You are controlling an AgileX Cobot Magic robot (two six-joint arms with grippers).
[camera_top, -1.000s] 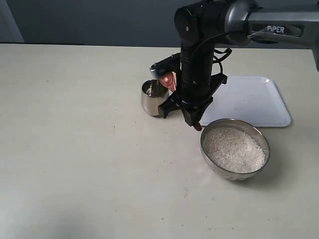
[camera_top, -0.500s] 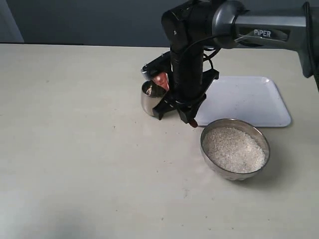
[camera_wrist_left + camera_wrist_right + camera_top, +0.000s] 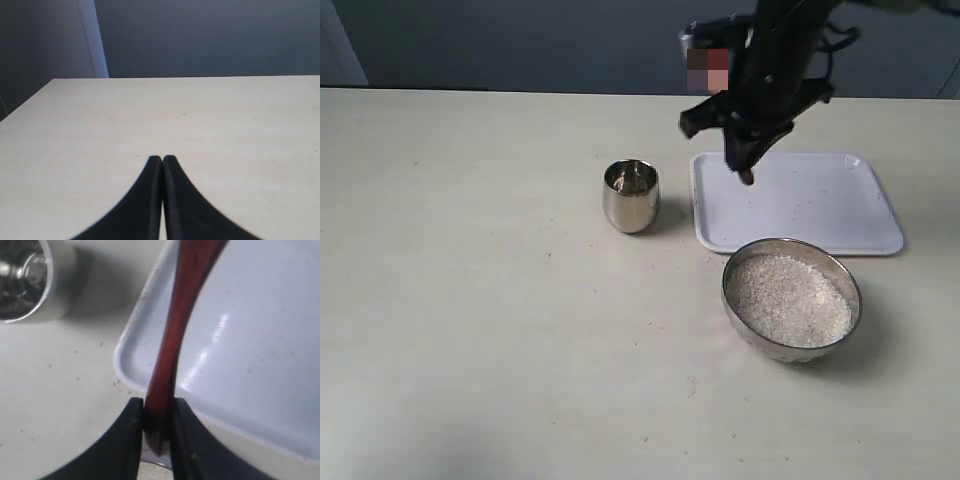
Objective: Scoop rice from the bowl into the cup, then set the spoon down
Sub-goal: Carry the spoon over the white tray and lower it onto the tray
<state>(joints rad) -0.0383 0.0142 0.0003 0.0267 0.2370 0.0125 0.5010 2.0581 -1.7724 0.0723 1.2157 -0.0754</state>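
The small steel cup (image 3: 631, 195) stands left of the middle of the table, and some grains show inside the cup (image 3: 20, 277) in the right wrist view. The wide steel bowl (image 3: 757, 343) sits in front and to the right, filled with white rice (image 3: 788, 298). My right gripper (image 3: 745, 158) hangs above the white tray's near-left part, shut on the reddish-brown wooden spoon (image 3: 172, 340). The handle's end pokes out below the fingers (image 3: 131, 432), and the spoon's head is blurred in the exterior view. My left gripper (image 3: 162, 159) is shut on nothing, over bare table.
A white rectangular tray (image 3: 820, 205) lies behind the bowl, right of the cup; its rounded corner (image 3: 122, 357) is under the spoon handle. A few loose grains lie on the table beside the tray. A dark wall runs along the table's far edge.
My right arm has risen from beside the cup and swung right and back, carrying the spoon over the tray. The cup now stands uncovered.
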